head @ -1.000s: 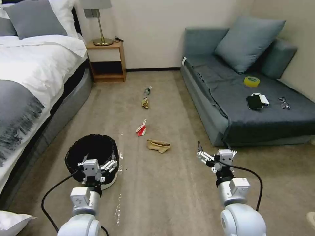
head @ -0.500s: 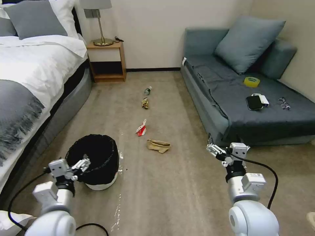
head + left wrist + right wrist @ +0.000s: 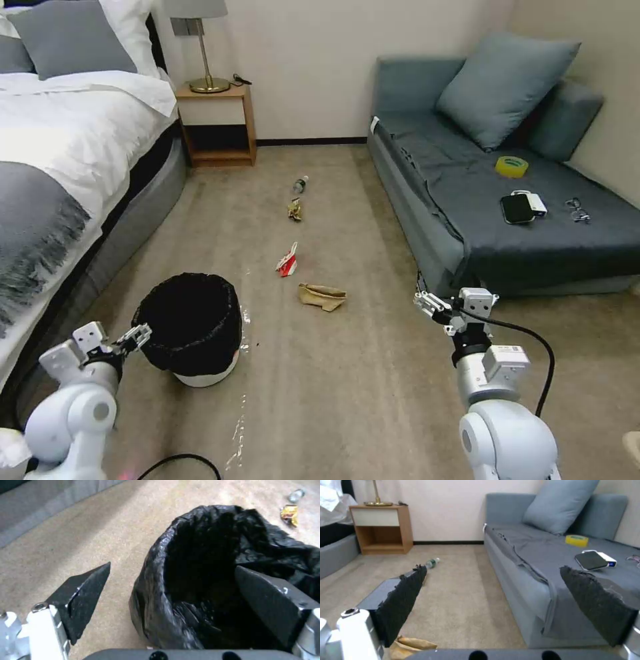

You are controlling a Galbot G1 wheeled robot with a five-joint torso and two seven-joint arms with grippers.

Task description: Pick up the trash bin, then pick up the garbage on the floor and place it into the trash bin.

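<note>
Carpeted floor runs between a bed on the left and a grey sofa point(image 3: 533, 220) on the right. On it, near left, stands the trash bin point(image 3: 190, 323), upright. The left gripper point(image 3: 130, 335) sits just left of its rim, jaws spread wide; in the wrist view the bag-lined wall seems to lie between the fingers, though contact is unclear. The right gripper point(image 3: 427, 305), likewise released, hangs by the sofa's near corner. Paper bag point(image 3: 322, 296), carton point(image 3: 288, 261), wrapper point(image 3: 294, 211) and bottle point(image 3: 300, 184) trail away up the middle.

head high, wrists low (shared carpet point(image 3: 360, 373))
</note>
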